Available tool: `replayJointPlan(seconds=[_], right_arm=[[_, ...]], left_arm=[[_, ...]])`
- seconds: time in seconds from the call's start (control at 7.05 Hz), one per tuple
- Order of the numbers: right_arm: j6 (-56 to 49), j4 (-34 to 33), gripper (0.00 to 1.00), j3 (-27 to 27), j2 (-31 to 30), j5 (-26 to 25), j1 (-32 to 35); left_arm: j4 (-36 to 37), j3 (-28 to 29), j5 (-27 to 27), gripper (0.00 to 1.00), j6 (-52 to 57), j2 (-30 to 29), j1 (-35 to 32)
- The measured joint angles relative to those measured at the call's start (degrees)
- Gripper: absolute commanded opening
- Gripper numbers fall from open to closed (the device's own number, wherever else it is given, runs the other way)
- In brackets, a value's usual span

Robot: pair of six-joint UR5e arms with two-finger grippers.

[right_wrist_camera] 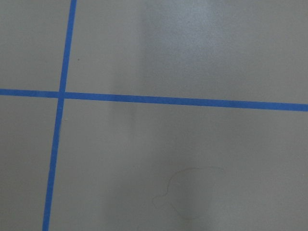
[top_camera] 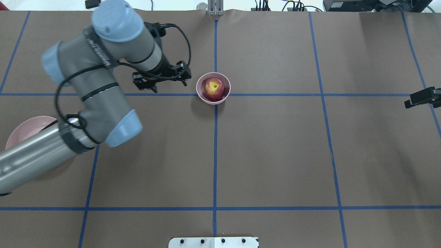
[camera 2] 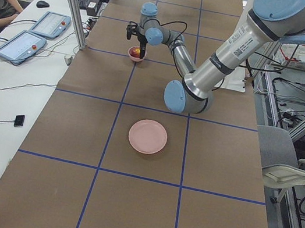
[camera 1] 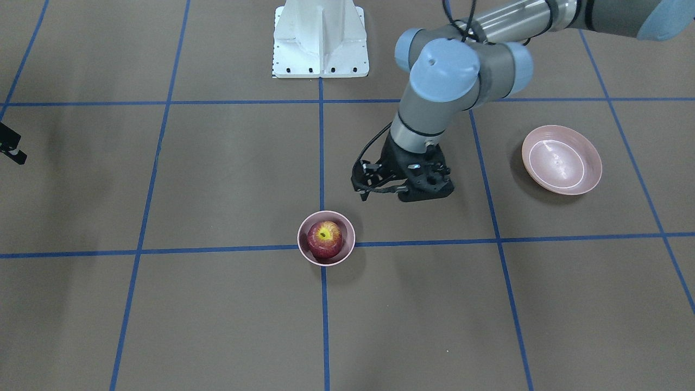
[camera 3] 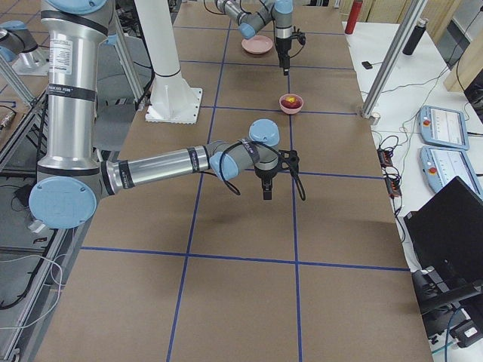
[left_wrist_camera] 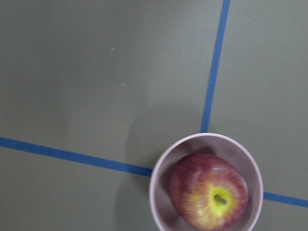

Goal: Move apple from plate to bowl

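Observation:
The dark red apple (camera 1: 324, 239) with its yellow stem patch sits inside the small deep pink bowl (camera 1: 348, 226) on the centre tape cross. Both also show in the overhead view, apple (top_camera: 213, 89) in bowl (top_camera: 199, 94), and in the left wrist view, apple (left_wrist_camera: 208, 197) in bowl (left_wrist_camera: 161, 192). My left gripper (top_camera: 162, 81) hangs above the table beside the bowl, apart from it, empty, and looks open. The wide pink plate (camera 1: 562, 163) lies empty far off on my left. My right gripper (top_camera: 410, 102) hovers at the table's right edge, open and empty.
The white robot base (camera 1: 320, 41) stands at the table's near side. My left arm's elbow (top_camera: 100, 86) stretches over the table between plate and bowl and covers part of the plate (top_camera: 24, 129). Blue tape lines (camera 1: 320, 163) grid the brown table.

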Motion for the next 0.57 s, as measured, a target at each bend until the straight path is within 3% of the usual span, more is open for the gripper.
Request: replayJointPlan(seconds=[0.14,0.28,0.57], right_arm=[[-1.33,-0.03,1.0,1.12,-1.53,0.04,0.98],[-3.29,-0.07,1.0,2.05,-3.03,0.06,2.1],[-7.15,-0.39,1.0,2.52,-5.07,0.26,4.24]], left_arm=[[5.07,-9.95,-0.5,0.98,10.31,9.04,-2.51],[6.55,-16.25,-1.72,0.98,19.93,17.78,-6.16],[5.97,-19.43,-7.96,0.98,40.91,30.85,-18.12]])
